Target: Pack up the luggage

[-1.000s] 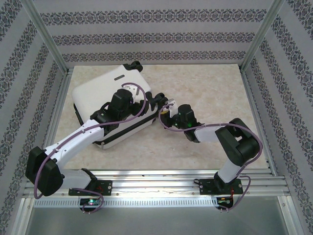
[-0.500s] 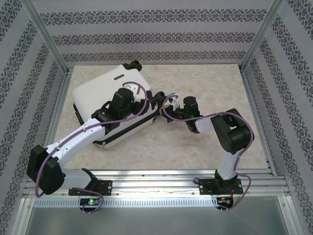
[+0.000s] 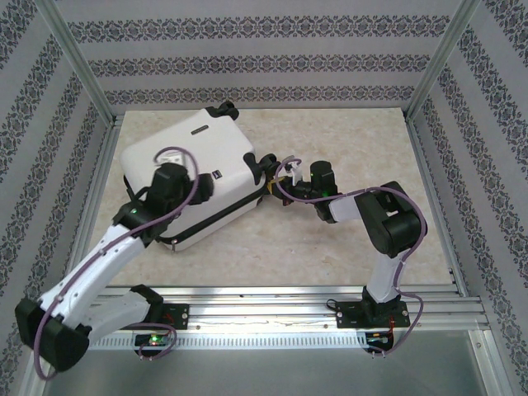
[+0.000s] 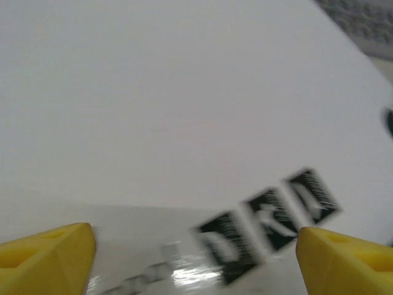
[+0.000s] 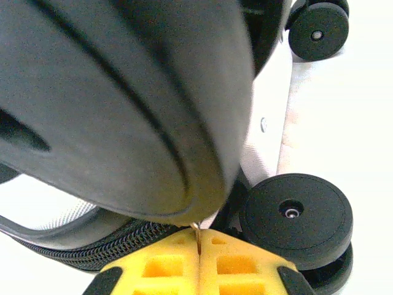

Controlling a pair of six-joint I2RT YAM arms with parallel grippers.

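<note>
Luggage (image 3: 186,161) lies lid (image 4: 184,92) down, left-rear on counter (image 3: 346,148). Hard shell looks stiff, slick and too wide to pinch, so press the lid flat and pull by the zipper. Left fingers (image 4: 52,252) spread over lid. Right fingers (image 5: 163,267) pressed together, apparently on zipper pull (image 5: 196,227) beside wheel (image 5: 295,212).

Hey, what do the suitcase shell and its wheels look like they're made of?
Shell: likely hard plastic, smooth white, faintly glossy; it reflects light near the printed mark. Wheels: probably matte black plastic or rubber, moulded disc with a centre rivet.
</note>
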